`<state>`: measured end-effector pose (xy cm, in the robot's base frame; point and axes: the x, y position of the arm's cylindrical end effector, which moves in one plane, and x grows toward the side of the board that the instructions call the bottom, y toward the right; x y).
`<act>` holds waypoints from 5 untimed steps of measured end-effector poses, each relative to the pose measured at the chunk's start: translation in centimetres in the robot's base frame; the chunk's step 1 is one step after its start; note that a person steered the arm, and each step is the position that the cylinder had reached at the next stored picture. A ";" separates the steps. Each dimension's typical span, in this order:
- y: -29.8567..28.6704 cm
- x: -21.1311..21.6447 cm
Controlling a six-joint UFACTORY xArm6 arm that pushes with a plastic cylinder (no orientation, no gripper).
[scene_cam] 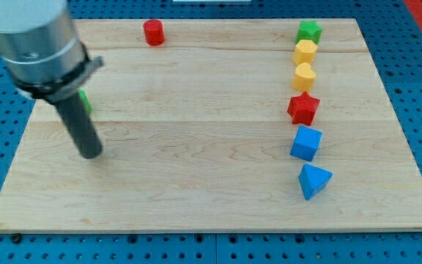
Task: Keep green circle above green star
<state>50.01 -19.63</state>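
The green star (pixel 309 31) lies at the board's top right, at the head of a column of blocks. A green block (pixel 86 100), the circle by its colour, shows only as a sliver at the view's left, mostly hidden behind my rod. My tip (pixel 90 153) rests on the board just below and slightly right of that green sliver, far to the left of the green star.
A red cylinder (pixel 153 32) stands near the top edge, left of centre. Below the green star run a yellow hexagon (pixel 305 51), a yellow heart (pixel 303 75), a red star (pixel 303 108), a blue cube (pixel 305 142) and a blue triangle (pixel 313 180).
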 end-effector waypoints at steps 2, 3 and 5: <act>-2.7 -5.3; -2.7 -6.8; -2.7 -8.7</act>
<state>41.32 -22.30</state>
